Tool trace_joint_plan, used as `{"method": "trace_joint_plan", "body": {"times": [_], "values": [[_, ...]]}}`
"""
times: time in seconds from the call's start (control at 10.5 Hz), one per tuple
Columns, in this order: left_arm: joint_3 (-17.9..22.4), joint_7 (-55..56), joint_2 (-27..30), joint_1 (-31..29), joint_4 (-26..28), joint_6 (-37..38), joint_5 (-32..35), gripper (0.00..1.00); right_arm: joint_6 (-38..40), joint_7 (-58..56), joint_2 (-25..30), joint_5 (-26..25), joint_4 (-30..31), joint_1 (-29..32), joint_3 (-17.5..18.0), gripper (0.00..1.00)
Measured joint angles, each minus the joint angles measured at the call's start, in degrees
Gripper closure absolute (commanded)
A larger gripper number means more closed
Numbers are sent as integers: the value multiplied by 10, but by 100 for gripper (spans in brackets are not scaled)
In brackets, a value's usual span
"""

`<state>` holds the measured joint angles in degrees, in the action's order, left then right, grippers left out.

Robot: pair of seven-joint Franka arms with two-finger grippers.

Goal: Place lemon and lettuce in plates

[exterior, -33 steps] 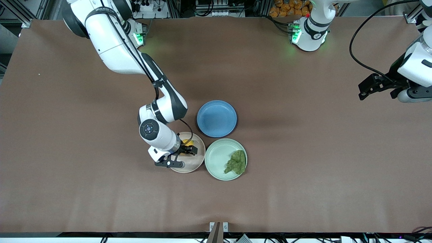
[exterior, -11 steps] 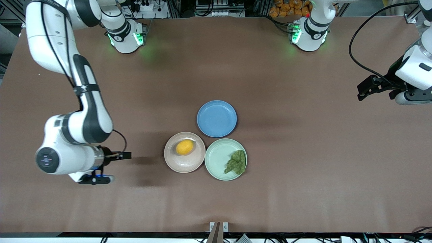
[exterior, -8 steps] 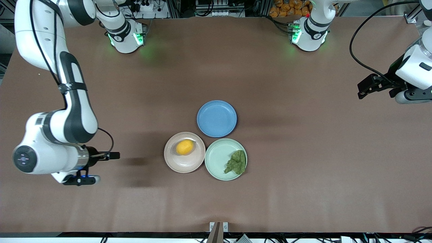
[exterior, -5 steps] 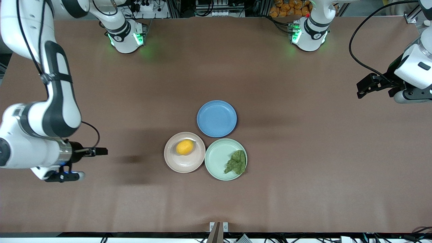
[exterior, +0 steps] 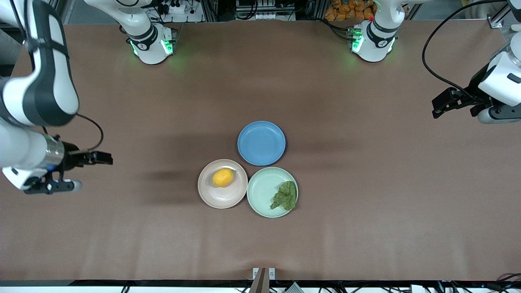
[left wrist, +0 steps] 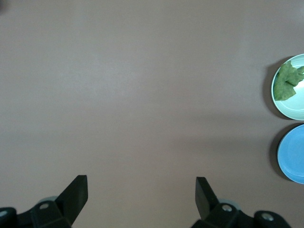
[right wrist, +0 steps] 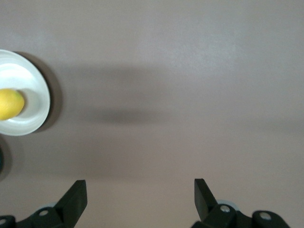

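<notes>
Yellow oval lemon sits in the pinkish-beige round plate; wrinkly dark-green lettuce lies in the mint-green plate beside it. My right hand and left hand hang spread apart over bare brown bench at their own ends.

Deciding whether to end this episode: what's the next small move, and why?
Probably none beyond parking. The lemon lies in the beige plate and the lettuce in the mint plate. The right gripper is open over bare table toward its arm's end; the left gripper waits open at its own end. I'd just bring the right arm home.
</notes>
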<state>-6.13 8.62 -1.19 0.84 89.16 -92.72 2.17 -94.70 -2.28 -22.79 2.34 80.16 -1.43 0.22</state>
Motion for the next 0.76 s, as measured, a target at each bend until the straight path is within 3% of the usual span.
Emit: {"method": "trace_joint_plan", "body": {"times": [0.76], "values": [[-1,0,3,0,-1,0,0,0,90,0,159,-14,52,3,-2,0]]}}
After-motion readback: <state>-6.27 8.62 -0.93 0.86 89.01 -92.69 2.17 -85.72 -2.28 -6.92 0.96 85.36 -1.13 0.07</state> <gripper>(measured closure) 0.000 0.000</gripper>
